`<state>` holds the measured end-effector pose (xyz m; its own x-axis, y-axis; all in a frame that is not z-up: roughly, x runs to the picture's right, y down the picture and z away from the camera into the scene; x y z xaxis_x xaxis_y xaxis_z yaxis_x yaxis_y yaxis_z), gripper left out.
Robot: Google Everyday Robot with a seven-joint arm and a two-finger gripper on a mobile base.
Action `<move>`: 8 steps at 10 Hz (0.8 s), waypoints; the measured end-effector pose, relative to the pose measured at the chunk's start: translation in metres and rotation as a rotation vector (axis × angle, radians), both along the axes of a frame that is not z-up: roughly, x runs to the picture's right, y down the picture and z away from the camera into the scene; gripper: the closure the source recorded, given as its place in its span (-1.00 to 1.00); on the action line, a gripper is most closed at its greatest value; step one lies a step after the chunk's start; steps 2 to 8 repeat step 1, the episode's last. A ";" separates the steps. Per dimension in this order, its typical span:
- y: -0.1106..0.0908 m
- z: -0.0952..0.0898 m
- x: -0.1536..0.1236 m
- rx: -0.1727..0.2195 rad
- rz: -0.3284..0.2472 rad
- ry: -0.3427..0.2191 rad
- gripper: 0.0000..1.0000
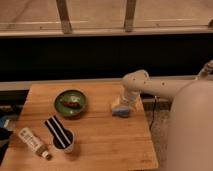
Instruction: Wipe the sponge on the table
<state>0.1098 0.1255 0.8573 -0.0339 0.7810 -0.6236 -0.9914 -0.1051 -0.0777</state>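
Note:
The light-blue sponge (121, 111) lies on the wooden table (100, 145) near its right edge. My gripper (123, 103) comes down from the white arm straight onto the sponge and sits on top of it. Its fingers are in view, spread open at the sponge.
A green bowl (70, 102) with something dark inside stands left of the sponge. A black-and-white striped cloth (57, 131) hangs out of a white cup at the front left, beside a white bottle (34, 143). The robot's white body (192, 130) fills the right side.

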 end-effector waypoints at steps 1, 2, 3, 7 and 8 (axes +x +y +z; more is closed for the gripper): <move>-0.002 -0.004 0.001 0.015 0.003 -0.002 -0.60; -0.002 -0.004 0.001 0.015 0.003 -0.002 -0.60; -0.002 -0.004 0.001 0.015 0.003 -0.002 -0.60; -0.002 -0.004 0.001 0.015 0.003 -0.002 -0.60; -0.002 -0.004 0.001 0.015 0.003 -0.002 -0.60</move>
